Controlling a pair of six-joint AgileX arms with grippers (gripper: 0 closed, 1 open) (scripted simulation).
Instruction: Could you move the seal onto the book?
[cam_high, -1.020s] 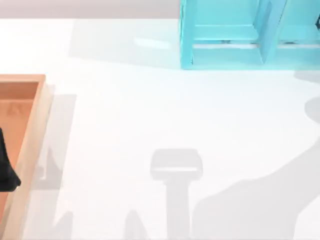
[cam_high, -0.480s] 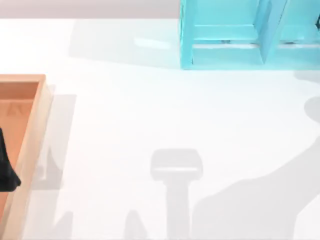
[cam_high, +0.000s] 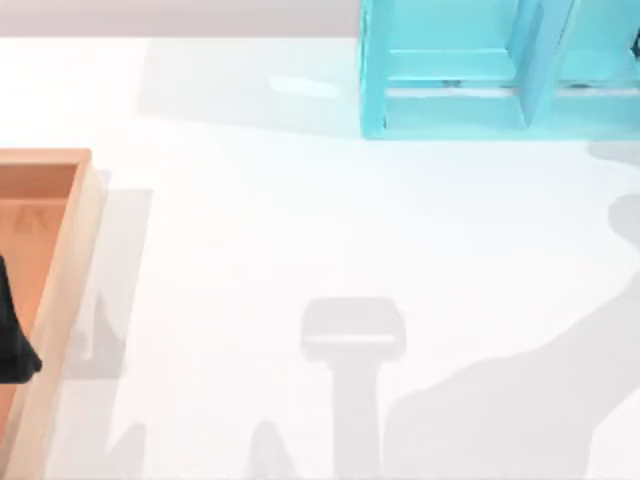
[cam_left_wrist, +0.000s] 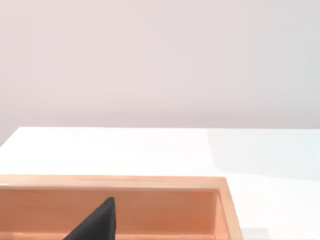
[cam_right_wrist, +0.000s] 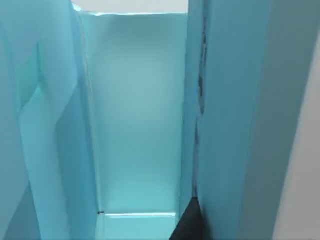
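- Wooden tray (cam_high: 70, 260) at the frame's left edge; left gripper (cam_high: 12, 345) dark over it, jaws' state unclear
- Turquoise shelf (cam_high: 450, 110) upper right; right gripper (cam_right_wrist: 187, 225) close against it, jaws likewise unclear

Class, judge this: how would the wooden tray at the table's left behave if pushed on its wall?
The wooden tray looks rigid, with straight plank-like walls, so it probably would not flex. It sits flat on the smooth white table, so it would likely slide rather than tip or roll.
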